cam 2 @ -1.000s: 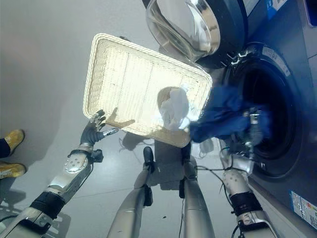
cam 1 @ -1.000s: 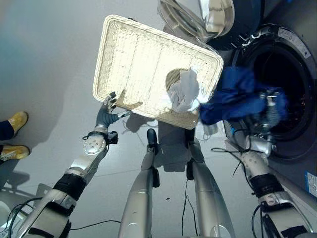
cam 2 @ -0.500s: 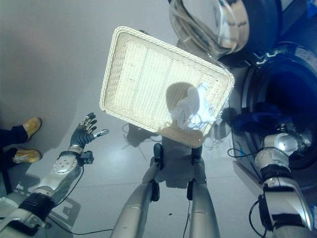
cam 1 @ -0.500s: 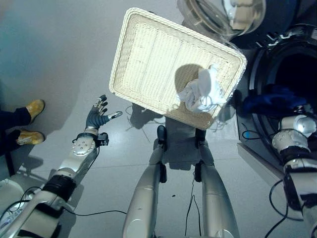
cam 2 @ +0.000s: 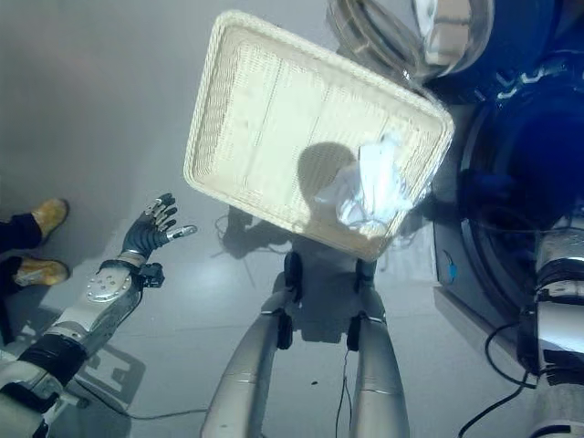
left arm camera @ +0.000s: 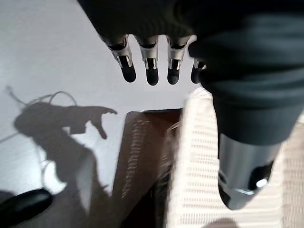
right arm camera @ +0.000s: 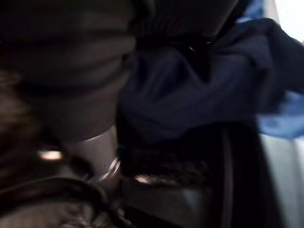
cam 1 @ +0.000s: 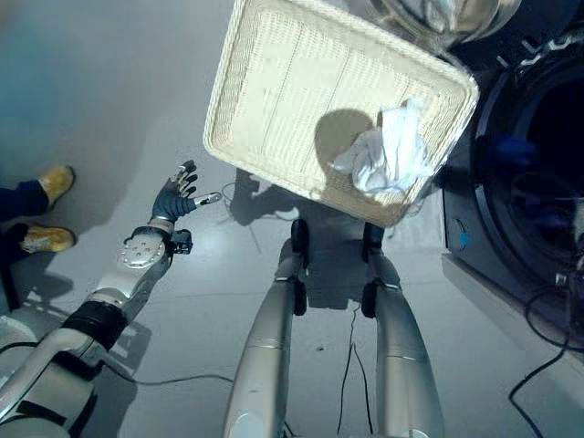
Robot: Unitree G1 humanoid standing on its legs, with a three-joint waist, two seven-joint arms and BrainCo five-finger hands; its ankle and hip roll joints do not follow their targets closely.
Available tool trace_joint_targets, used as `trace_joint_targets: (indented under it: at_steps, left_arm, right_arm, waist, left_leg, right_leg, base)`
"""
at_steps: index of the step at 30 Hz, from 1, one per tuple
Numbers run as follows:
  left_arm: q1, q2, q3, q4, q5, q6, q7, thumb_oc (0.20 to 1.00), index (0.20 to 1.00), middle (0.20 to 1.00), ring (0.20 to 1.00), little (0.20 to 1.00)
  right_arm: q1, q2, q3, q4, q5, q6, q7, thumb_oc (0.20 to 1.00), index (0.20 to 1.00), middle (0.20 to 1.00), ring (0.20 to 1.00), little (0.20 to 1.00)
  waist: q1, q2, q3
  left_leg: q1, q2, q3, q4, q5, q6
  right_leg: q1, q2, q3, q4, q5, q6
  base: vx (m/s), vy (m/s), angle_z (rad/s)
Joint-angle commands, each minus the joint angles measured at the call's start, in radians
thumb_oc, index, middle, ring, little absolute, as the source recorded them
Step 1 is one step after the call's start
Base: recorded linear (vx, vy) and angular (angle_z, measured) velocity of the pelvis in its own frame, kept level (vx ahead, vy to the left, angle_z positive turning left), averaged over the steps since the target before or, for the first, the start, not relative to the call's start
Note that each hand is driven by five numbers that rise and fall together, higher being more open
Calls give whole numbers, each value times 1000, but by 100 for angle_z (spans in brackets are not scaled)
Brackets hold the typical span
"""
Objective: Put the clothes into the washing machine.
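Note:
A dark blue garment [right arm camera: 199, 90] lies bunched in the dark drum [cam 1: 538, 192] of the washing machine, right against my right hand [right arm camera: 66, 66], whose arm reaches into the opening from the lower right. A crumpled white cloth [cam 1: 388, 160] lies in the near right corner of the cream wicker basket [cam 1: 274, 82] on the floor. My left hand [cam 1: 178, 196] hovers open over the floor, a little below the basket's near left corner, holding nothing. Its straight fingers [left arm camera: 149, 71] point at the floor beside the basket's rim [left arm camera: 199, 156].
The machine's round glass door [cam 2: 429, 36] stands open behind the basket's far right corner. A person's yellow shoes [cam 1: 55, 182] are at the left on the grey floor. The machine's front panel [cam 1: 474, 274] runs along the right.
The camera has shifted. My right hand has carried the blue garment from the drum's mouth deeper inside. The left hand has drawn slightly away from the basket's corner.

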Motion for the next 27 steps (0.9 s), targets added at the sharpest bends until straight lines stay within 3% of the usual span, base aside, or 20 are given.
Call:
trace_joint_targets:
  at_steps: [1,3,6,7,8,9,11,13,14,18,22,27]
  left_arm:
    - [18,-18,70,-39,-7,-61,4,1000,1000,1000,1000,1000]
    - [12,-12,74,-49,-4,-59,2,1000,1000,1000,1000,1000]
    - [9,-22,69,-62,13,-55,22,1000,1000,1000,1000,1000]
    - [10,-29,62,-72,20,-51,37,1000,1000,1000,1000,1000]
    - [10,-30,62,-73,21,-51,40,1000,1000,1000,1000,1000]
    - [9,-33,57,-74,17,-53,50,1000,1000,1000,1000,1000]
    - [11,-39,52,-77,15,-58,63,1000,1000,1000,1000,1000]
    - [8,-46,49,-81,18,-57,73,1000,1000,1000,1000,1000]
    - [-4,-68,48,-77,26,-60,92,1000,1000,1000,1000,1000]
    - [-1,-68,72,-83,40,-86,121,1000,1000,1000,1000,1000]
    - [24,-71,126,-106,143,-162,253,1000,1000,1000,1000,1000]
    - [24,-85,181,-131,381,-206,465,1000,1000,1000,1000,1000]
  right_arm:
    - [72,-118,46,-20,84,74,68,1000,1000,1000,1000,1000]
    - [85,-98,29,-25,84,101,73,1000,1000,1000,1000,1000]
    - [123,-71,11,-31,42,48,61,1000,1000,1000,1000,1000]
    - [117,-66,8,-41,-31,-85,4,1000,1000,1000,1000,1000]
    - [117,-65,6,-46,-49,-145,-18,1000,1000,1000,1000,1000]
    - [114,-61,-15,-52,-119,-270,-66,1000,1000,1000,1000,1000]
    - [118,-46,-40,-81,-139,-336,-69,1000,1000,1000,1000,1000]
    - [117,-28,-46,-102,-137,-351,-69,1000,1000,1000,1000,1000]
    - [110,7,-38,-123,-39,-248,21,1000,1000,1000,1000,1000]
    - [141,35,-9,-136,42,-45,130,1000,1000,1000,1000,1000]
    - [257,117,-16,-179,84,181,295,1000,1000,1000,1000,1000]
    - [321,200,-53,-190,84,195,400,1000,1000,1000,1000,1000]
  waist:
    - [-13,77,-25]
    - [-13,76,-25]
    - [-18,74,-25]
    - [-17,75,-25]
    - [-17,76,-25]
    - [-20,78,-25]
    - [-23,82,-25]
    - [-24,84,-25]
    - [-25,90,-25]
    - [-29,91,-25]
    - [-38,80,-25]
    - [-42,68,-25]
  left_leg:
    - [22,-28,-3,-121,46,-30]
    - [11,-22,-3,-122,48,-31]
    - [1,-17,-5,-135,55,-34]
    - [1,-16,-4,-142,57,-38]
    - [1,-15,-3,-144,58,-39]
    - [6,-14,-3,-152,59,-40]
    - [8,-17,-4,-154,59,-42]
    - [10,-18,-3,-155,59,-44]
    - [17,-21,1,-166,64,-47]
    - [29,-22,7,-188,72,-50]
    - [46,-22,15,-210,77,-49]
    - [73,-27,18,-215,71,-49]
  right_leg:
    - [-18,59,-57,162,-171,4]
    - [-30,62,-55,171,-176,2]
    - [-40,73,-51,168,-173,4]
    - [-38,74,-51,160,-172,5]
    - [-37,75,-51,157,-171,5]
    - [-32,78,-50,152,-172,7]
    - [-29,80,-49,147,-171,10]
    - [-27,82,-48,143,-171,10]
    - [-23,87,-44,128,-169,9]
    - [-13,92,-42,97,-159,8]
    - [1,100,-39,67,-147,5]
    - [26,102,-34,41,-138,5]
  base:
    - [1,-58,1]
    - [-12,-76,-4]
    - [-26,-65,-2]
    - [0,0,0]
    - [0,0,0]
    - [-12,11,-5]
    - [-14,12,-5]
    - [-34,27,-6]
    - [-59,50,-5]
    - [-49,31,-2]
    - [-48,18,1]
    - [-27,15,0]
